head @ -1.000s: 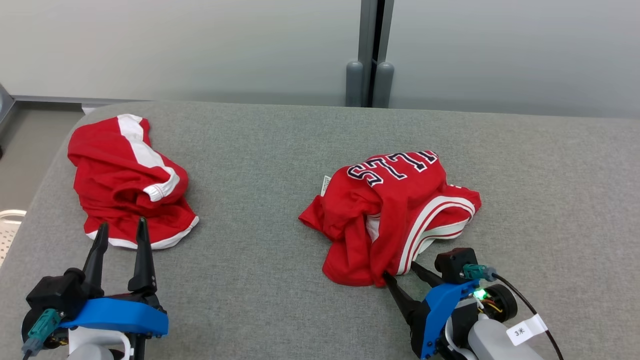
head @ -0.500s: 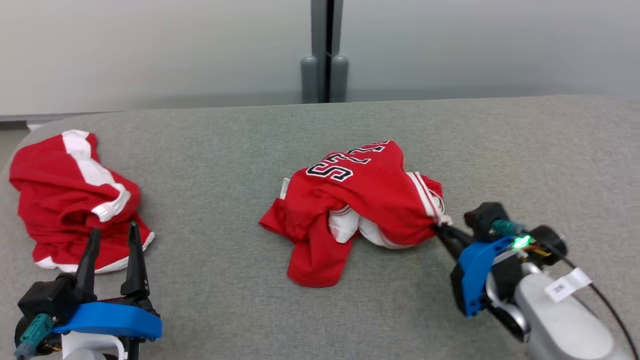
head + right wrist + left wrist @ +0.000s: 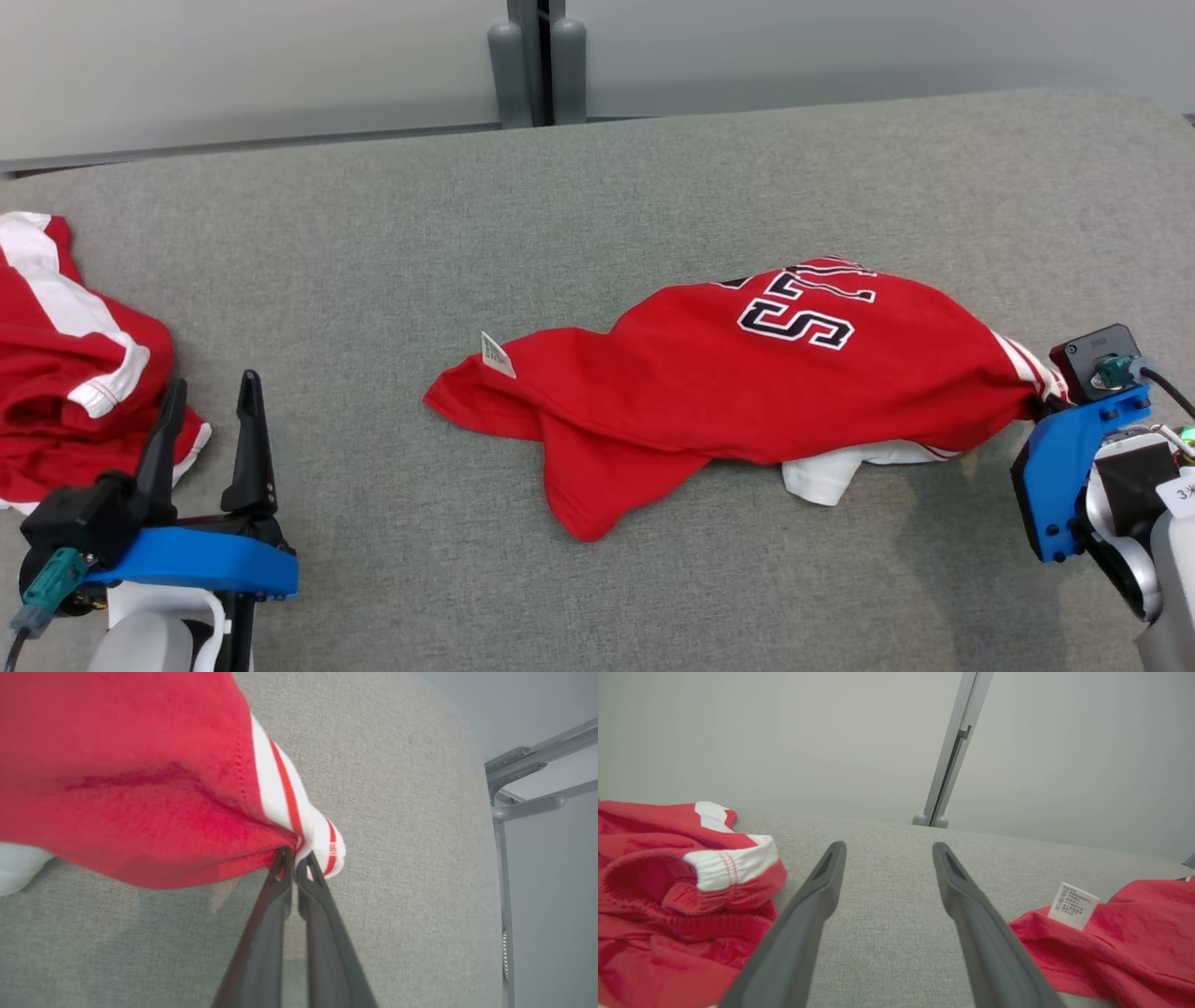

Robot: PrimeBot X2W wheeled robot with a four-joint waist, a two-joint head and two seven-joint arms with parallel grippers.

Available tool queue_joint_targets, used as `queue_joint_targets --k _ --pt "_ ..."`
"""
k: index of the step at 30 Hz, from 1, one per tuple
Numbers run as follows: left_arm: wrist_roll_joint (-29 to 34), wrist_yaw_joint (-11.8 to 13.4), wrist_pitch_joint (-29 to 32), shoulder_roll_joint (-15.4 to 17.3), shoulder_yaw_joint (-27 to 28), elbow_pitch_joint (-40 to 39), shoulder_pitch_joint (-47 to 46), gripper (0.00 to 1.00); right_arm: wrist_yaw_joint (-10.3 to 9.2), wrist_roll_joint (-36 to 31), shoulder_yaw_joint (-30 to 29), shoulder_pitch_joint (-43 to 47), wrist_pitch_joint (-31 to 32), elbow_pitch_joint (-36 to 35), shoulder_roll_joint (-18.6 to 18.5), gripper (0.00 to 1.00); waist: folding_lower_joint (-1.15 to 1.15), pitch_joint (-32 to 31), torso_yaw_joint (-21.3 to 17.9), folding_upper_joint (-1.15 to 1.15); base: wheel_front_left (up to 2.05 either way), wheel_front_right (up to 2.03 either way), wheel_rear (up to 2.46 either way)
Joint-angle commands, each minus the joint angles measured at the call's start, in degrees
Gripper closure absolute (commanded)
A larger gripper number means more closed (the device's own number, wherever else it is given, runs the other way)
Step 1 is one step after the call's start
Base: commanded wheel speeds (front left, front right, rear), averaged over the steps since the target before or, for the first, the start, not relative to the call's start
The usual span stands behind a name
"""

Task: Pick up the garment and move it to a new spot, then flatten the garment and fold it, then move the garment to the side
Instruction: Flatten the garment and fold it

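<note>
A red jersey with dark-and-white lettering and a white tag lies stretched across the grey table. Its right end lifts off the surface where my right gripper is shut on the white-and-red striped trim. In the right wrist view the jersey bunches at the closed fingertips of the right gripper. My left gripper stands open at the lower left with nothing between its fingers. The left wrist view shows the left gripper over bare fabric, with the jersey and its tag to the right.
A second red garment with white trim lies crumpled at the table's left edge, just beyond my left fingers, also seen as the red garment. A grey post stands behind the table against a pale wall.
My right gripper has dragged the jersey rightward, pulling it out from a crumpled heap into a long stretched shape. The head camera has turned right. The left gripper stays open.
</note>
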Motion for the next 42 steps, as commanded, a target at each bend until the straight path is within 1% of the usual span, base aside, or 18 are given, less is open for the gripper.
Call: queue_joint_targets --k 1,2,3,4,6,10,13,19,21,24,28,32,36,40,42 --pt "-0.3 -0.1 -0.1 0.4 0.0 -0.1 -0.7 0.0 0.0 -1.6 -0.6 0.2 0.2 -0.5 1.1 0.82 -0.01 1.4 1.2 -0.02 0.0 0.0 0.0" --pt "-0.6 -0.1 -0.1 0.7 -0.3 0.0 -1.0 0.0 0.0 -3.6 -2.2 -0.2 -0.4 -0.9 2.1 0.67 -0.01 2.0 1.4 -0.02 0.0 0.0 0.0" --pt "-0.8 -0.1 -0.1 0.8 -0.5 0.1 -1.3 0.0 0.0 -5.2 -3.6 -0.7 -1.4 -1.3 3.5 0.17 -0.01 2.3 1.6 -0.02 0.0 0.0 0.0" --pt "-1.1 -0.1 -0.1 1.0 -0.8 0.3 -1.7 0.0 0.0 -6.7 -4.7 -0.9 -2.4 -1.2 5.3 0.0 -0.01 2.5 1.8 -0.02 0.0 0.0 0.0" --pt "-1.4 -0.1 -0.1 1.4 -1.1 0.7 -2.0 0.0 0.0 -8.0 -5.9 -0.9 -4.5 -0.2 7.8 0.0 -0.01 2.5 2.0 -0.02 0.0 0.0 0.0" --pt "-1.5 -0.1 -0.1 1.4 -1.3 1.6 -1.7 0.0 -0.01 -10.0 -7.6 -0.6 -7.5 0.1 10.8 0.0 -0.01 0.3 1.9 -0.02 0.0 0.0 0.0" --pt "-1.1 -0.1 -0.1 0.9 -1.2 2.1 -0.8 0.0 0.0 -10.7 -8.7 0.3 -9.5 -2.2 11.7 0.0 -0.01 -2.2 1.5 -0.02 0.0 0.0 0.0" --pt "-0.2 -0.1 -0.1 -0.9 -0.6 2.8 1.1 0.0 0.0 -10.9 -10.2 4.2 -14.6 -9.8 14.9 0.0 -0.01 -7.1 0.5 -0.02 0.0 0.0 0.0" --pt "0.1 -0.1 -0.1 -1.4 -0.4 2.9 1.9 0.0 0.0 -10.1 -9.8 6.5 -16.9 -12.1 16.2 0.0 -0.01 -8.3 0.2 -0.02 0.0 0.0 0.0" --pt "0.5 -0.1 -0.1 -2.1 0.1 2.8 2.8 0.0 0.0 -7.0 -8.1 9.8 -20.7 -12.9 17.3 0.0 -0.01 -9.4 -0.3 -0.02 0.0 0.0 0.0" --pt "0.7 -0.1 -0.1 -2.7 0.4 2.6 3.5 0.0 0.0 -2.8 -7.8 14.4 -26.1 -10.6 17.9 0.0 -0.01 -10.0 -0.6 -0.02 0.0 0.0 0.0" --pt "0.8 -0.1 -0.1 -2.8 0.6 2.4 4.1 0.0 0.0 1.6 -7.2 16.4 -30.5 -5.0 18.0 0.0 -0.01 -10.0 -1.2 -0.02 0.0 0.0 0.0" --pt "0.9 -0.1 -0.1 -2.5 0.2 2.3 3.7 0.0 0.0 3.1 -5.1 14.7 -32.5 0.2 18.0 0.0 -0.01 -9.9 -1.7 -0.02 0.0 0.0 0.0" --pt "0.9 -0.1 -0.1 -2.3 -0.1 2.2 3.1 0.0 0.0 4.0 -2.2 12.8 -32.3 4.8 18.0 0.0 -0.01 -9.7 -1.6 -0.02 0.0 0.0 0.0" --pt "0.8 -0.1 -0.1 -2.2 -0.4 2.1 2.9 0.0 0.0 5.8 -0.5 11.2 -33.0 7.3 18.0 0.0 -0.01 -9.1 -1.4 -0.02 0.0 0.0 0.0"
